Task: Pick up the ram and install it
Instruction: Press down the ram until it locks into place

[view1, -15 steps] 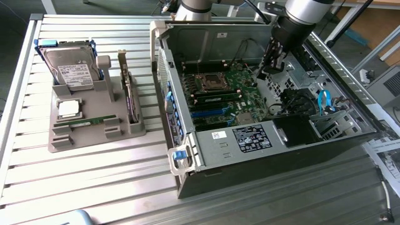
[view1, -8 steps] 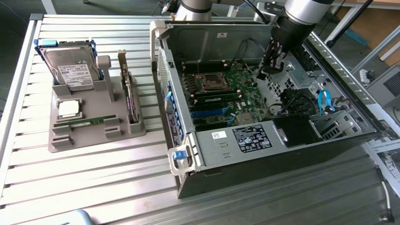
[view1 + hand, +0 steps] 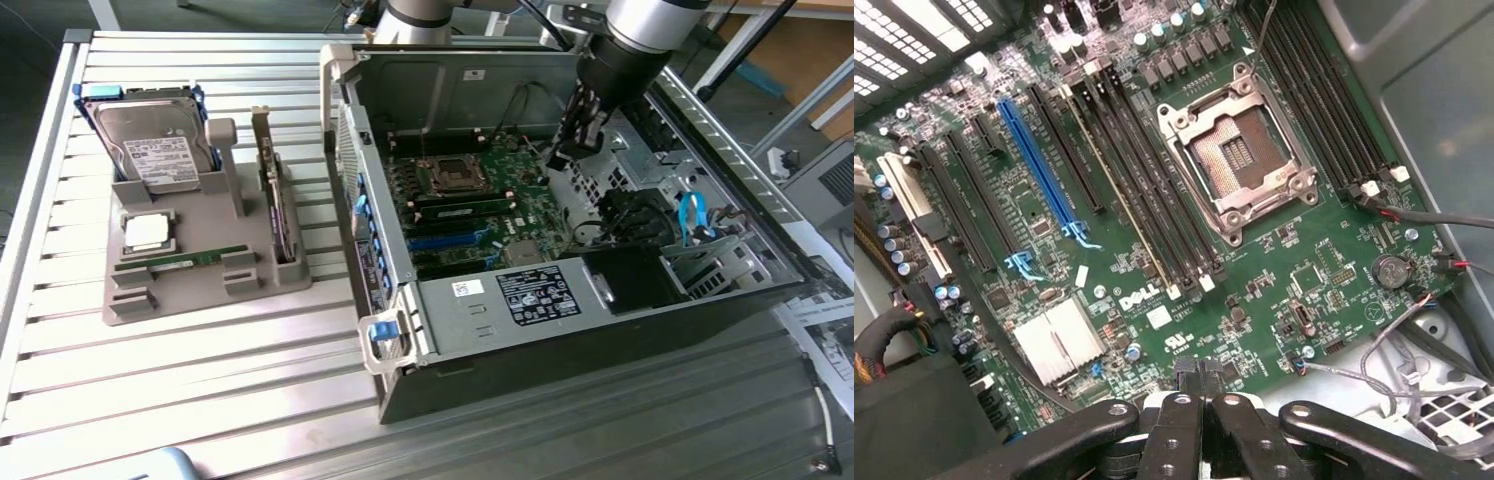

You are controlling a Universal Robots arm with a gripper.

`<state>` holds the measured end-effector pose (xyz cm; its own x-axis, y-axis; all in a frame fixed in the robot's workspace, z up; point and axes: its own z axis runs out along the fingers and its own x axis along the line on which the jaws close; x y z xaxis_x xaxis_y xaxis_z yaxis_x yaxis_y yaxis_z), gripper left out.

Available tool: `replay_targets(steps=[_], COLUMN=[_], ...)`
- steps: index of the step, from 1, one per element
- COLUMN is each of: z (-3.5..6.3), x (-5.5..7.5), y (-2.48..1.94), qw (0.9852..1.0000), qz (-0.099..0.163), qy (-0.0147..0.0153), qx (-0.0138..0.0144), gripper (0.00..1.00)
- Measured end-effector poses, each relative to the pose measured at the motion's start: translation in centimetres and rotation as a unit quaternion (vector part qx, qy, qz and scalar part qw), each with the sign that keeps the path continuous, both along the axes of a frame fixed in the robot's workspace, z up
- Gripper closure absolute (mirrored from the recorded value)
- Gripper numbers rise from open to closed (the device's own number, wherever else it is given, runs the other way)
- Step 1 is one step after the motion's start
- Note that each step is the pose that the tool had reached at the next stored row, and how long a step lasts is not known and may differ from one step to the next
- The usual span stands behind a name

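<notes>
Clenched, empty gripper (image 3: 1199, 385) over motherboard (image 3: 1154, 260); ram (image 3: 183, 260) well apart, likely light, stiff, fragile, best gripped by edges.

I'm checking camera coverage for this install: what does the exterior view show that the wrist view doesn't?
Exterior only: the grey parts holder on the slatted metal table, carrying the long green ram stick, a silver hard drive and a square processor chip.

Wrist only: the silver finned heatsink.

Both: the shut, empty black gripper, the green motherboard and its empty processor socket.
</notes>
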<state>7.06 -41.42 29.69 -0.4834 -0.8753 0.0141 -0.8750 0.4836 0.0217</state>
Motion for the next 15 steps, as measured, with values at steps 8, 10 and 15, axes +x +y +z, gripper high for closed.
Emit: replay_targets(steps=[8, 10, 15], z=[-0.03, -0.04, -0.07], x=[-0.22, -0.24, -0.25], y=[0.00, 0.00, 0.00], qw=[0.9999, 0.9998, 0.9994], qz=[-0.013, -0.018, -0.036], qy=[0.0000, 0.0000, 0.0000], qx=[-0.0001, 0.0000, -0.0001], gripper=[0.89, 0.89, 0.89])
